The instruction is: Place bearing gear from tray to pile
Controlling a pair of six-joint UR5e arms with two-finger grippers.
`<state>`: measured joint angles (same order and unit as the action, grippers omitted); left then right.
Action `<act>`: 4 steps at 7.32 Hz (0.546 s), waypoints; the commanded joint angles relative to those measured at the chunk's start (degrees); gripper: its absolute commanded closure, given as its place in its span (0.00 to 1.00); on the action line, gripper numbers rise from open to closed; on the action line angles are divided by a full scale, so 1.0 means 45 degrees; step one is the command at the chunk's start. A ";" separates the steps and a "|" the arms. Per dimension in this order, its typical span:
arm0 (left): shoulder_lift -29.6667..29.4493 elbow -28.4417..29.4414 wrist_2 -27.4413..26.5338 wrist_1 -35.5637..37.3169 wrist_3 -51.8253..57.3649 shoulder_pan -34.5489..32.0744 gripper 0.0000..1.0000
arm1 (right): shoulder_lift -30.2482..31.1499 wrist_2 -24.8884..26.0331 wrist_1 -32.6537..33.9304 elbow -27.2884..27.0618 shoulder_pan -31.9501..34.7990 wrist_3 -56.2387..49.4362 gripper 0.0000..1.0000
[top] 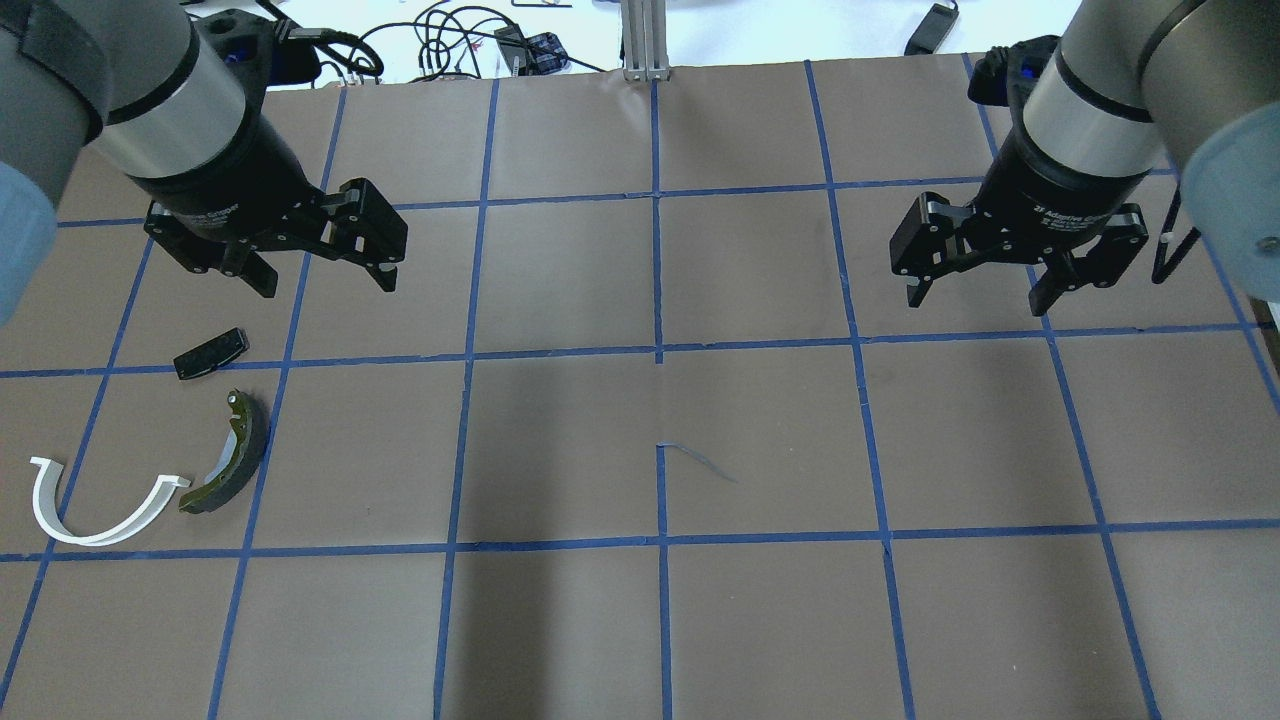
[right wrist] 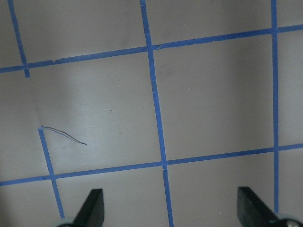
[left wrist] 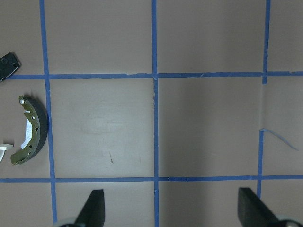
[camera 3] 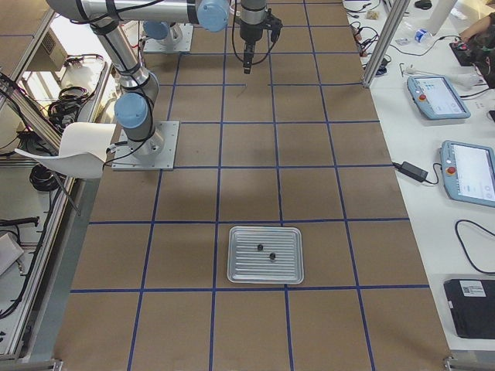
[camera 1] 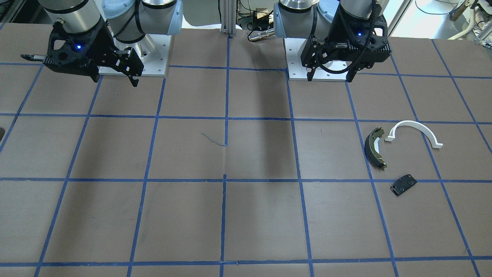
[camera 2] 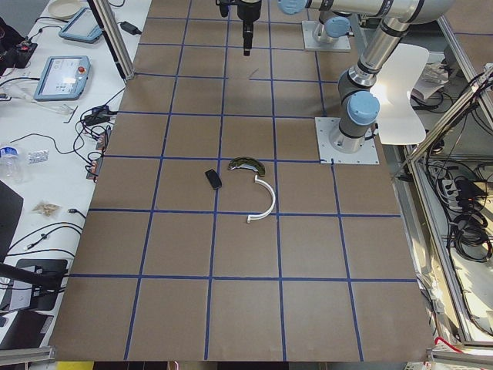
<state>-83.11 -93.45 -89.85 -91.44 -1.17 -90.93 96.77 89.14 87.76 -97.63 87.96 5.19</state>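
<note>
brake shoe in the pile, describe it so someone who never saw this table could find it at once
On the brown, blue-gridded table, look on the robot's left side, where three loose parts lie close together. The brake shoe lies beside the white half-ring arc and the small flat black plate. It alone is a dark crescent with an olive edge.

Brown table (top: 760, 430) (blue tape grid (top: 657, 270)), white side bench (camera 2: 54, 185)

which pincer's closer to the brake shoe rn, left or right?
Left. In the overhead view the left pincer hovers open close to the brake shoe, in the same half of the view. The right pincer, also open, hangs in the opposite half, well away from it.
</note>
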 commanded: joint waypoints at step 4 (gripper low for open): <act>0.0011 0.0005 -0.0033 0.0007 0.0006 -0.0046 0.00 | 0.0020 0.0016 -0.0148 -0.0004 0.0005 0.0136 0.00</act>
<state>-83.13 -93.44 -90.00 -91.37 -1.21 -91.08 96.85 89.20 87.18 -97.63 87.95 5.78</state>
